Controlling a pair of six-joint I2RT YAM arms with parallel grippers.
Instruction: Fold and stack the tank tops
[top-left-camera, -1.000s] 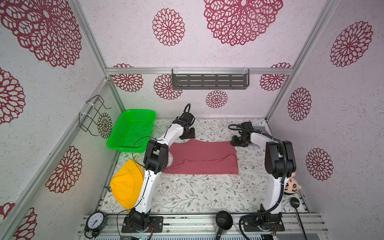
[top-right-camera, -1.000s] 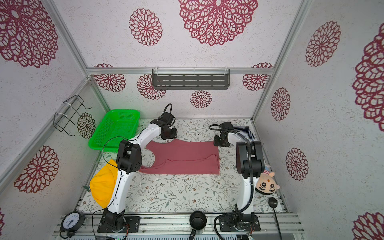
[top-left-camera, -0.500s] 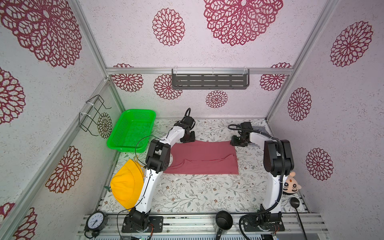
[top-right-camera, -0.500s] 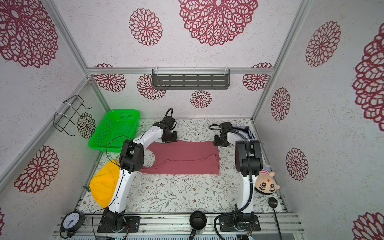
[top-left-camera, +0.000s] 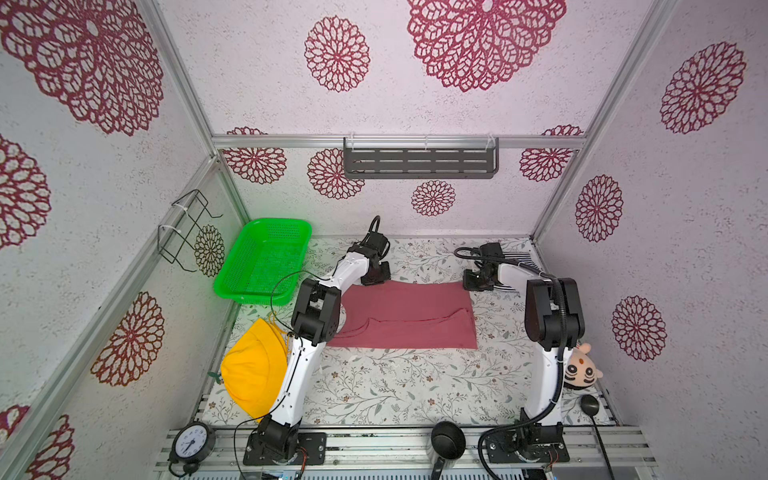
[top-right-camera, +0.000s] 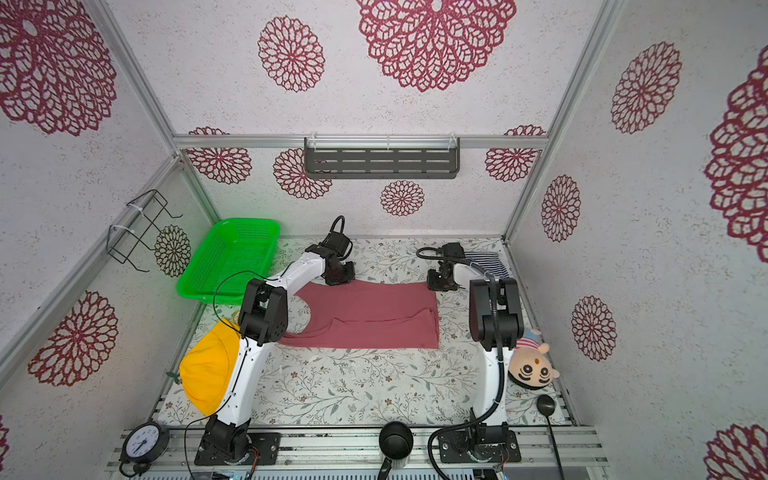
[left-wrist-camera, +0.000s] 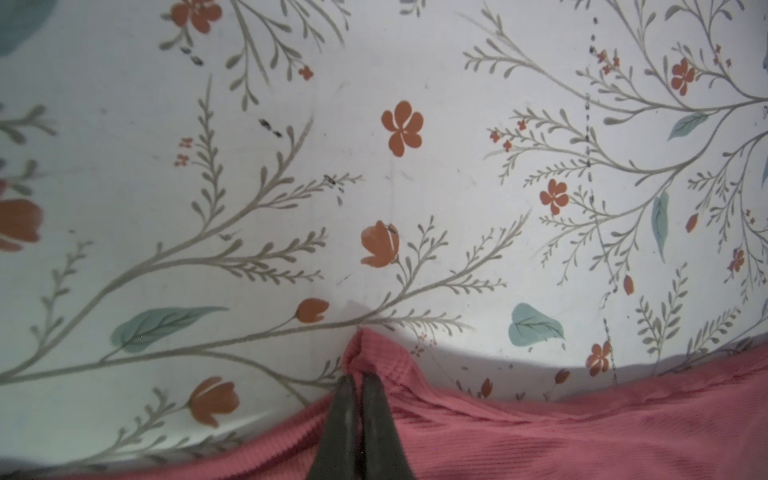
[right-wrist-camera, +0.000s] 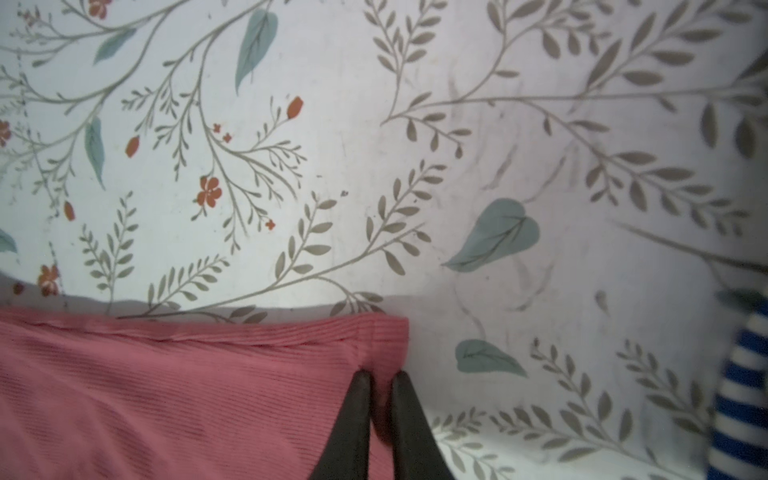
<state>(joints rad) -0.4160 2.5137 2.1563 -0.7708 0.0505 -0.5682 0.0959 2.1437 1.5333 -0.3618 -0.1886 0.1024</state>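
Observation:
The rose-red tank top (top-left-camera: 409, 316) (top-right-camera: 370, 316) lies flat in the middle of the floral table, its near part folded over. My left gripper (top-left-camera: 376, 279) (top-right-camera: 340, 277) is at the top's far edge, well in from the left corner, shut on a pinch of the red knit (left-wrist-camera: 365, 357); the dark fingertips (left-wrist-camera: 347, 386) close over it. My right gripper (top-left-camera: 473, 284) (top-right-camera: 439, 284) is at the far right corner, still closing on the red fabric (right-wrist-camera: 380, 345). The navy-and-white striped tank top (top-left-camera: 517, 259) (top-right-camera: 484, 262) (right-wrist-camera: 744, 386) lies flat at the back right, partly hidden by the right arm.
A green basket (top-left-camera: 266, 259) stands at the back left. A yellow hat (top-left-camera: 253, 370) lies at the left edge by the left arm. A plush toy (top-left-camera: 582, 370) and a black ladle (top-left-camera: 589, 405) sit at the right edge, a clock (top-left-camera: 192, 440) at front left.
Both grippers have come down onto the far edge of the red top, the left shut on the fabric and the right still closing; a second ago both stood open just behind it.

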